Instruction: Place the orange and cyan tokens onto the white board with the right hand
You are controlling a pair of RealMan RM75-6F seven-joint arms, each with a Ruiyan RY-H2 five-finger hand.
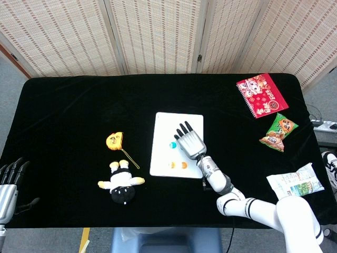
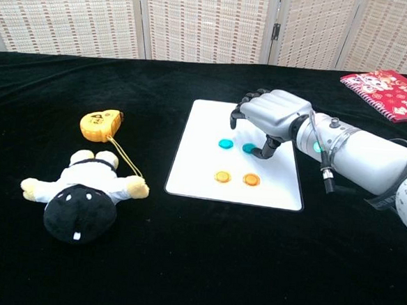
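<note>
Left robot hand (image 1: 10,182) at the near counter (image 2: 181,276) edge, fingers apart, holding nothing; plush toy (image 2: 82,193) near left; 2 orange tokens (image 2: 222,176) on the white board (image 2: 206,118), 2 cyan tokens (image 2: 225,144) just behind them; right robot hand (image 2: 269,115) arched over the right cyan token, fingers spread, nothing held; red notebook (image 2: 390,85) far right.

In the head view the second cyan token is covered by the right robot hand (image 1: 190,141). The left robot hand (image 1: 9,182) is cut off by the left edge there and is missed entirely by the chest view. The red notebook (image 2: 395,86) is clipped at the right edge.
</note>
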